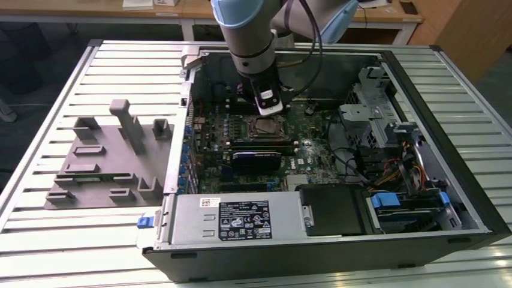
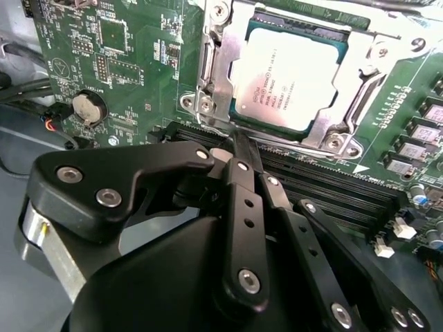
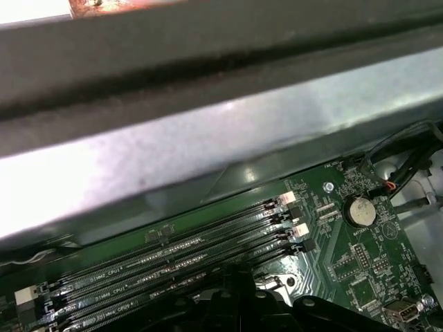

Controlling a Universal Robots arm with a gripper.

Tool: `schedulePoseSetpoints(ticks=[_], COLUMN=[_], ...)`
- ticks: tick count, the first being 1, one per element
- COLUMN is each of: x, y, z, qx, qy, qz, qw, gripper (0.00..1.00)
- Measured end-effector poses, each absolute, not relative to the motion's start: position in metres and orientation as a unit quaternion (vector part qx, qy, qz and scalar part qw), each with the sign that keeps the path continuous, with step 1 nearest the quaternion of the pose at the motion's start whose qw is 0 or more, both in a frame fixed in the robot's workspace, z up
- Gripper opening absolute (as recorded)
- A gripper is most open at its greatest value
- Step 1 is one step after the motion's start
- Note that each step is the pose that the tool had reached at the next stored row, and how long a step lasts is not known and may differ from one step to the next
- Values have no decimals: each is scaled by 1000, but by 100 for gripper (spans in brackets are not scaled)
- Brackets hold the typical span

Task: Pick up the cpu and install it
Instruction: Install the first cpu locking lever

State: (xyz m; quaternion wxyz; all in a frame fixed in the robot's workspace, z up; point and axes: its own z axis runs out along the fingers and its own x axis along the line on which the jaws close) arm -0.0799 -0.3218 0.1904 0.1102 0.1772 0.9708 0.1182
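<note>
cpu [image 2: 287,76] is seen seated in the socket frame [image 2: 208,76] on the motherboard [image 1: 308,159]; gripper [image 2: 239,149] is held just beside it, fingers pressed together, nothing gripped. risk: chip could be sat crooked & pins bent if pushed. ram slots [image 3: 187,256] & case wall [image 3: 208,131] are found close by, crowding access.

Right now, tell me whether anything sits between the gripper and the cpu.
Nothing visible does. In the second wrist view the cpu lies flat inside the socket frame with its top bare. The gripper is close beside it, over the memory slots, fingers together and holding nothing.
</note>
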Motion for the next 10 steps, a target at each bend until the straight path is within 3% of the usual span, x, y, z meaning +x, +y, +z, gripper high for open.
schedulePoseSetpoints(ticks=[10], x=[-79], y=[-322], z=[189], qx=[177], qy=[971], qz=[118], qw=[110], gripper=[11])
